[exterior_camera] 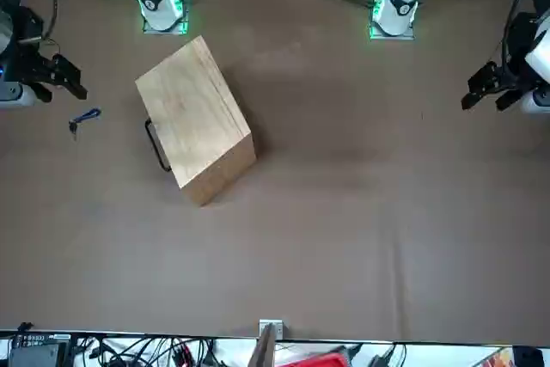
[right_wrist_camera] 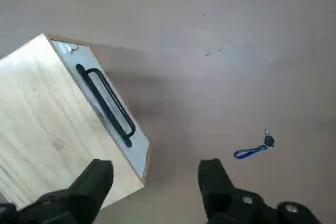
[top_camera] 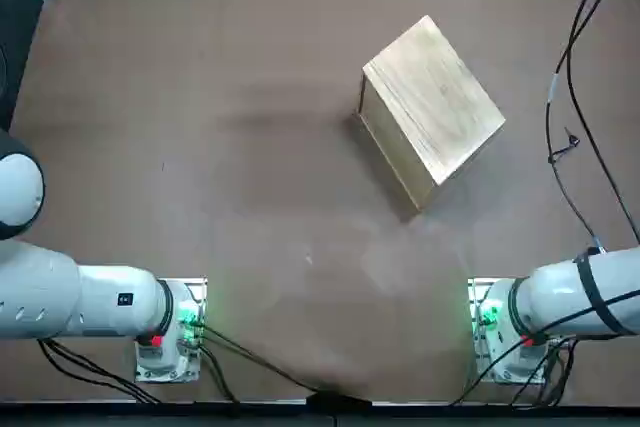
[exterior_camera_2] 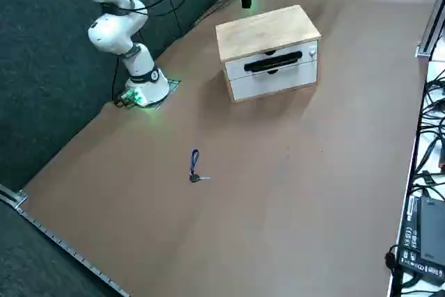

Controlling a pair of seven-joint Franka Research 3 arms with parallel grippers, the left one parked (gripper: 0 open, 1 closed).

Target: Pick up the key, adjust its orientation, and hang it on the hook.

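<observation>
the key (right_wrist_camera: 269, 141) rests on the table (top_camera: 250, 197), right gripper (right_wrist_camera: 156, 167) (fingers (right_wrist_camera: 216, 179) apart) above.

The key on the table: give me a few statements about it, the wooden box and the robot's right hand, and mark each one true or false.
1. The key lies on the table. True.
2. The loop on the key is bright red. False: it is blue.
3. The wooden box has a black handle on its front. True.
4. The right hand is shut on the key. False: its fingers are spread apart, and the key lies away from them.
5. The key sits on top of the wooden box. False: it lies apart from the box, on the table.
</observation>
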